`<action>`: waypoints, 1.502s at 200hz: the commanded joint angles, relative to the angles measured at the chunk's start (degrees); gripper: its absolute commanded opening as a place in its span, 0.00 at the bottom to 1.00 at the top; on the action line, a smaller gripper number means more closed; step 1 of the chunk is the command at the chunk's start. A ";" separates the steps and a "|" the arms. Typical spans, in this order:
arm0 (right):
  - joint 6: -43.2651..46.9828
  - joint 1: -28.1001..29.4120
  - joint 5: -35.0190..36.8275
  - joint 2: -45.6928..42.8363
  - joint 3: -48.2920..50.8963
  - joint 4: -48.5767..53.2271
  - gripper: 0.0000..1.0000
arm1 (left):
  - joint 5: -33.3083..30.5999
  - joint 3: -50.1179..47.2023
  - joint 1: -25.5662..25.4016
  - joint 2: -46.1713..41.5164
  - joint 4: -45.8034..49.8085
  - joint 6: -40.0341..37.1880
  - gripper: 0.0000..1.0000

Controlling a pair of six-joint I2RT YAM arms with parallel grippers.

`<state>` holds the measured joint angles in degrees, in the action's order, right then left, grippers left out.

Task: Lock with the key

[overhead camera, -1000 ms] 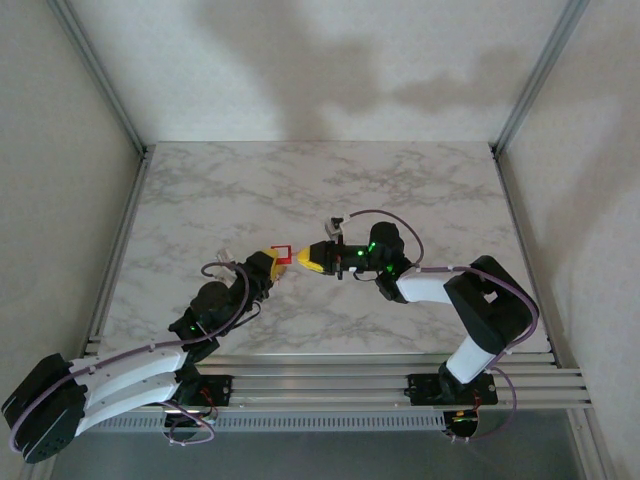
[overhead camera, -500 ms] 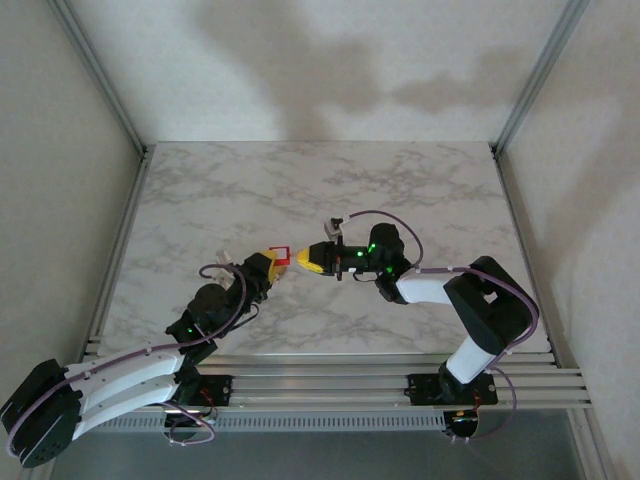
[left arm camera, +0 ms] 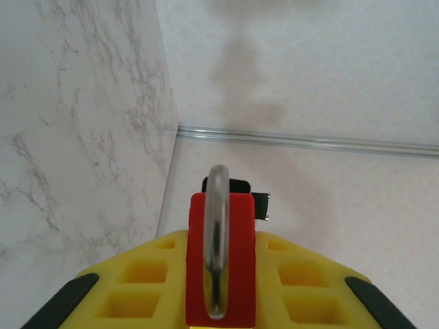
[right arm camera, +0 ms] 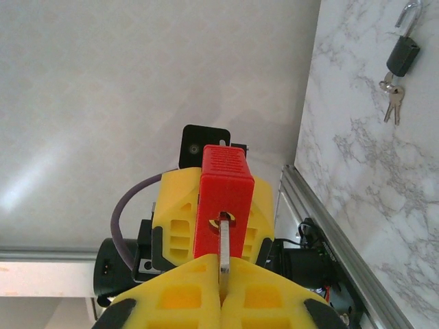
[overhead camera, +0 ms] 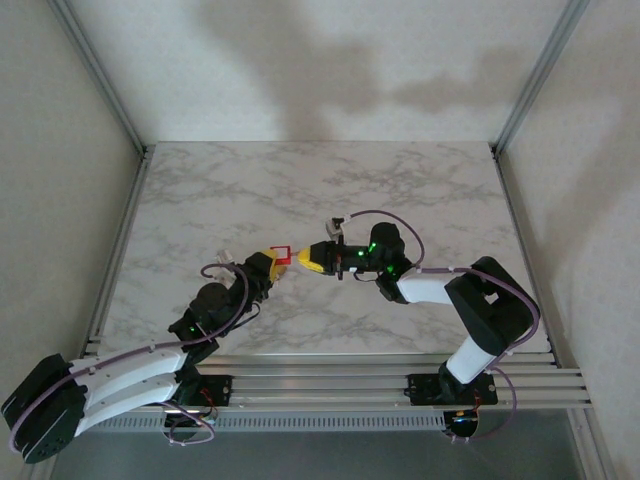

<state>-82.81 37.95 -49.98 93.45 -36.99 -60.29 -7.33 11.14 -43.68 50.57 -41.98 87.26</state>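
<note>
White-and-grey marble surface [overhead camera: 300,180] under pale walls, seen from my overhead camera: both arms reach in from the near edge and meet just short of its middle. The left end effector [overhead camera: 268,263], with yellow fingers, is clamped on a small red plastic-cased padlock [overhead camera: 283,255], holding it above the surface. The right end effector [overhead camera: 308,258] faces it nose to nose from the other side.

From the left wrist camera, I look along the yellow fingers [left arm camera: 137,288] pressed against either side of the red plastic-cased padlock [left arm camera: 240,260]. Its steel shackle [left arm camera: 218,240] arches edge-on towards the lens. The surface [left arm camera: 82,137] stands tilted at left in this view.

From the right wrist camera, the right end effector [right arm camera: 221,291] is pinched together on a flat silver key [right arm camera: 223,257]. The blade rises from between the yellow fingers [right arm camera: 164,295] and its tip meets the keyhole [right arm camera: 223,219] in the end face of the red plastic-cased padlock [right arm camera: 224,185]. How deep it sits I cannot tell. Behind the padlock are the left end effector's yellow fingers [right arm camera: 177,219]. At upper right, a black padlock [right arm camera: 402,51] with an open shackle lies on the surface [right arm camera: 370,171], with a pair of small keys [right arm camera: 391,103] just beside it.
</note>
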 commanded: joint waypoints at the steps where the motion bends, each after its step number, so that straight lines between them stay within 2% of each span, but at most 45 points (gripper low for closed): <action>1: 3.59 -3.58 2.02 -2.12 -2.17 3.56 0.02 | -7.45 0.33 1.67 0.92 -4.90 0.29 0.00; 23: 5.10 -3.53 0.30 -2.33 -3.82 6.66 0.12 | -6.15 0.82 1.66 1.69 -5.26 -0.12 0.00; 66: 4.98 -3.56 -2.05 -1.04 -4.79 7.67 0.17 | -5.90 0.82 1.58 -0.24 -3.49 -1.20 0.00; 77: 4.25 -3.54 -2.94 -0.41 -4.68 5.50 0.23 | -5.59 0.67 1.58 -0.29 -3.49 -1.07 0.00; 100: 2.19 -3.56 -5.36 0.54 -4.98 1.21 0.42 | -4.69 0.64 1.58 -0.09 -3.67 -1.12 0.00; 112: 2.41 -3.53 -6.44 0.46 -5.45 2.05 0.47 | -4.07 0.90 1.67 -0.18 -3.26 -1.29 0.00; 160: 7.21 -3.05 -8.34 -0.09 -7.99 12.43 0.48 | -0.65 2.02 2.08 0.05 -1.97 -2.78 0.00; 198: 5.87 -1.83 -10.67 2.22 -9.59 10.85 0.47 | 1.14 2.29 2.19 1.32 -3.02 -2.73 0.00; 219: 5.57 -1.71 -10.88 2.70 -9.89 10.05 0.37 | 1.90 2.49 2.23 2.12 -3.53 -2.56 0.00; 300: 5.55 -1.54 -11.79 3.33 -9.50 8.85 0.22 | 2.50 1.64 2.46 1.92 -4.03 -2.75 0.00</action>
<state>-77.73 36.05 -60.10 95.81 -45.23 -49.06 -6.24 11.70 -41.87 52.88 -43.66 85.47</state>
